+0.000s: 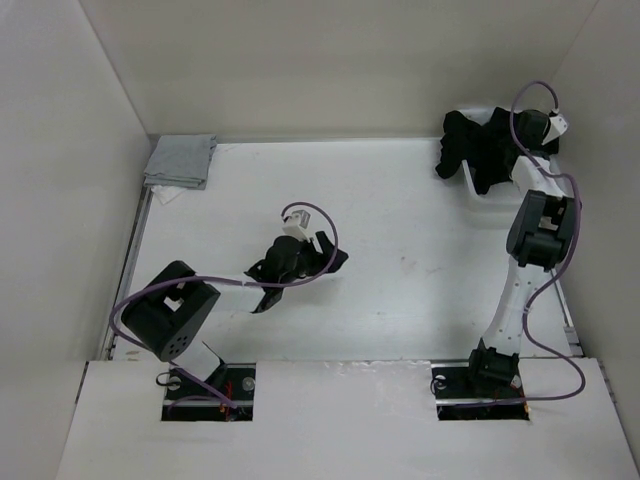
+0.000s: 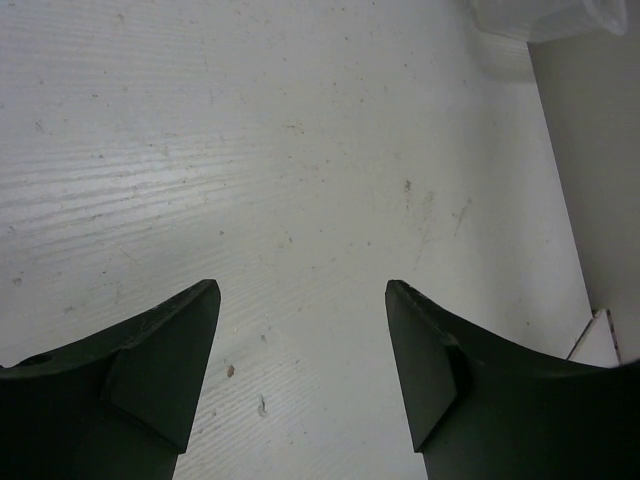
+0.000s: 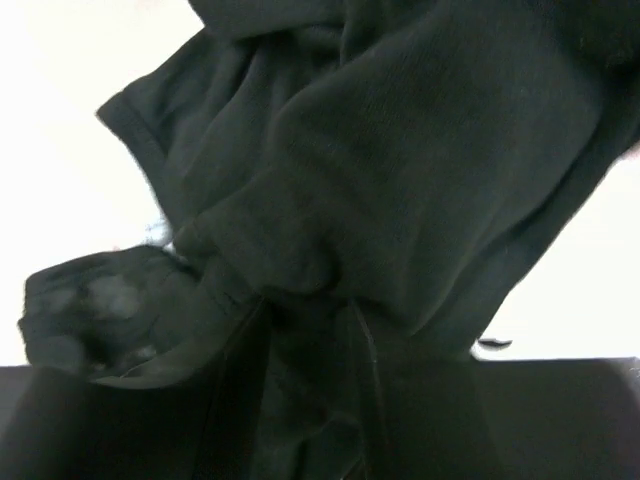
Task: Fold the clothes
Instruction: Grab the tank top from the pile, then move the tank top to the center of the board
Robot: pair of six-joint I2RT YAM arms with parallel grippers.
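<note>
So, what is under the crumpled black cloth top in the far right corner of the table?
Only a white rim shows beneath the black cloth top, perhaps of a bin or tray. The cloth covers the rest, so its inside cannot be seen.

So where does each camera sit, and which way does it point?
Top external: fixed above and behind the arms, looking down on the white table; left arm, right arm and the black top at far right show.
Left wrist: on the left arm, looking past its open left claw at bare table.
Right wrist: on the right arm, close against the black top; right claw only a dark blur below.
Shared: top and right wrist both see the black top.
</note>
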